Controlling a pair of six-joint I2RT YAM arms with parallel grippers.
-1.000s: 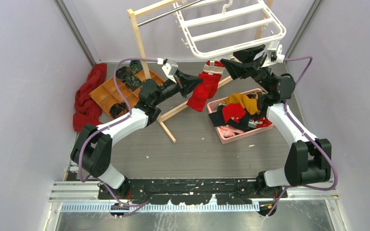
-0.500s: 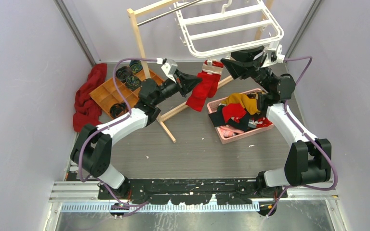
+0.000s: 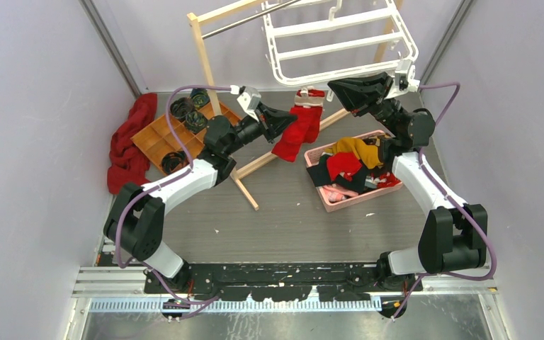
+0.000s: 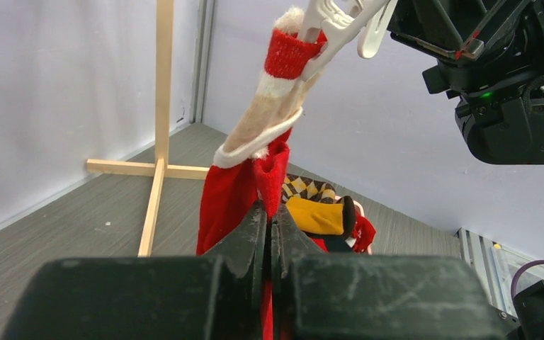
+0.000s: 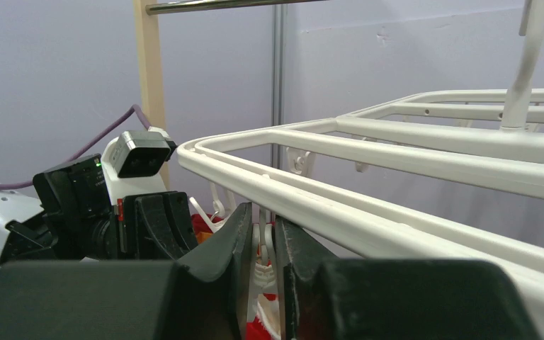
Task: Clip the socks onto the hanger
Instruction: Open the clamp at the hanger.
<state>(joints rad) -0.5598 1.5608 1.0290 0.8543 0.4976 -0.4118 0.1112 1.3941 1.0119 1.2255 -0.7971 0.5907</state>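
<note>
A red sock [image 3: 299, 133] with a white patterned cuff hangs below the near edge of the white hanger [image 3: 340, 44]. In the left wrist view a white clip [image 4: 329, 25] bites the sock's cuff [image 4: 289, 53]. My left gripper [image 4: 270, 212] is shut on the lower red part of this sock [image 4: 227, 191] and sits to its left in the top view [image 3: 287, 122]. My right gripper [image 5: 263, 228] is pinched on a white clip [image 5: 261, 244] under the hanger's rail [image 5: 397, 159]. From above, it [image 3: 332, 87] is just right of the cuff.
A pink basket [image 3: 354, 201] of mustard, checkered and red garments sits under the right arm. The wooden rack [image 3: 204, 57] stands at the back, its foot bar running across the floor. A wooden tray [image 3: 157, 138] with dark rolls and a dark red cloth [image 3: 129, 145] lie at the left.
My right gripper has closed from wide open onto the clip. The hanger frame swung a little. The left gripper kept its hold on the sock.
</note>
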